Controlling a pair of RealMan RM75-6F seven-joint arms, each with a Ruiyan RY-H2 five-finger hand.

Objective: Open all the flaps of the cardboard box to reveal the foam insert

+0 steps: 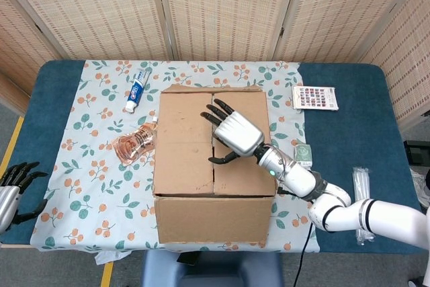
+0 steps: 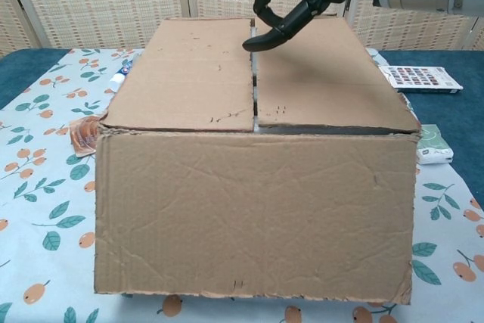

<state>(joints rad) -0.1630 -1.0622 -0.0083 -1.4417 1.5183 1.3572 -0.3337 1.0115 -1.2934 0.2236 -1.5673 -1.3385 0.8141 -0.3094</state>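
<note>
Head view shows the cardboard box (image 1: 213, 160) with every flap shut, right hand (image 1: 232, 132) spread above, holding nothing.

Setting: staged indoor test area, likely a lab. Woven screen panels (image 1: 222, 11) stand as a backdrop behind the tabletop (image 1: 349, 132), which has a blue cover overlaid with a leaf-and-fruit patterned cloth (image 1: 87, 159). Grey floor with a yellow tape line (image 1: 12, 146) shows at left. Household props lie on the cloth: toothpaste tube (image 1: 137, 90), crumpled plastic bottle (image 1: 133, 143).
</note>
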